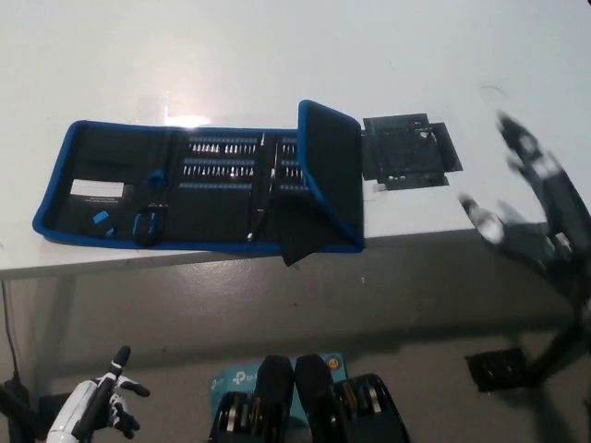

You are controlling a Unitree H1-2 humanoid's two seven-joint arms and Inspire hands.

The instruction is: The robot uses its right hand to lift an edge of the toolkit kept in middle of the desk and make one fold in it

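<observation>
the black fabric toolkit with blue piping [199, 189] lies opened out along the near edge of the white desk [277, 55], its right-hand flap [331, 175] folded over onto the rest. rows of small bits sit in its middle panel; a white label on the left panel is too small to read. a flat black square mat [408, 150] lies just right of it. the black right hand [531, 208] is blurred above the desk's right part, fingers spread, holding nothing. the white left hand [97, 406] rests low at the left, fingers apart and empty. a teal box [224, 380] on the floor reads "tp-link".
</observation>
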